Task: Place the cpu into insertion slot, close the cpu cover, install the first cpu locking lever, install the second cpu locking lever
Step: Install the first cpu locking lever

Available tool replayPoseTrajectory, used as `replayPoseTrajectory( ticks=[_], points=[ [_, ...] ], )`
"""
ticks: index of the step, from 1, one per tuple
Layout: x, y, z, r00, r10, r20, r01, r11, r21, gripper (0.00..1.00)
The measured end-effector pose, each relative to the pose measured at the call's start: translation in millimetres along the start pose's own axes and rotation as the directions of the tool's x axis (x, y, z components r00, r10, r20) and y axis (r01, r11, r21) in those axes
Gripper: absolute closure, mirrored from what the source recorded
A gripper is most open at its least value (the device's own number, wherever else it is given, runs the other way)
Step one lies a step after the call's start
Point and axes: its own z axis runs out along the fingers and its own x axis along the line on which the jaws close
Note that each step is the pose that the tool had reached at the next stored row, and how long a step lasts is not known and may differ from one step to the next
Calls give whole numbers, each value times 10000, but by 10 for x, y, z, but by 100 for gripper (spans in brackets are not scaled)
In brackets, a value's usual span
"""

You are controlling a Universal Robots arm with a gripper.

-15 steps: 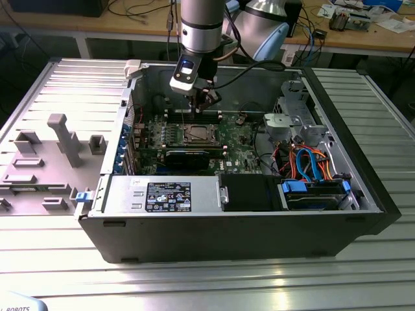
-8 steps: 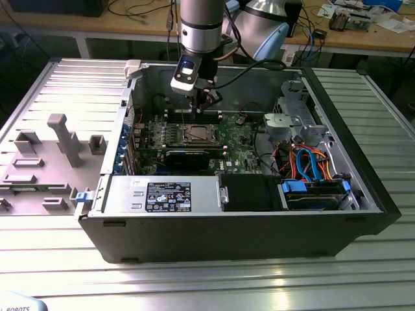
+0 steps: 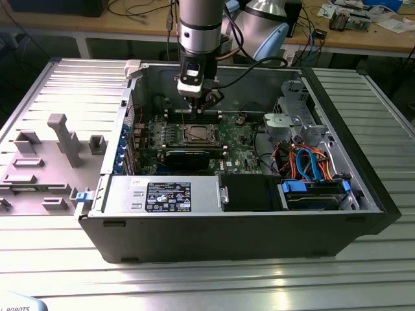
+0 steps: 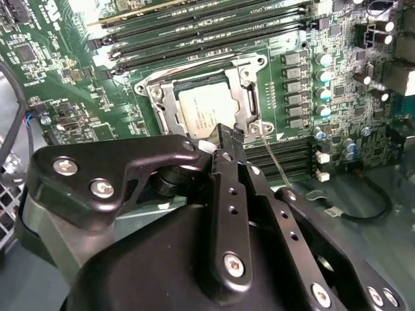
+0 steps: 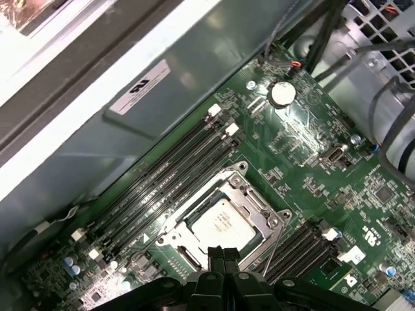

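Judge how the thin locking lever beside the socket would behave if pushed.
The locking lever is a thin bare metal rod, so it probably flexes springily and may slip off the gripper. It juts free beside the cpu cover, so it likely swings easily.

Only the print "ROBOTS", on a white part at the exterior view's bottom left corner, is clear enough to read. A white sticker (image 5: 139,87) with dark marks sits on the case wall (image 5: 214,71) — beyond the memory slots (image 5: 168,181), well apart from the fingers (image 5: 214,258). A black label (image 3: 168,196) with white print lies on the power supply (image 3: 204,194) — also well apart from them.
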Motion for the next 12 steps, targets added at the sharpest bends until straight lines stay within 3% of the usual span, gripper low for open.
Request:
replayPoseTrajectory(
  ticks=[4,7,10,12],
  points=[
    [22,-20,-1,9999,-116,1,116,9999,1,89],
    [22,-21,1,9973,-731,-1,731,9973,-2,89],
    [23,-21,3,9914,-1310,-5,1310,9914,-6,89],
    [23,-21,5,9846,-1746,-7,1746,9846,-9,89]
  ],
)
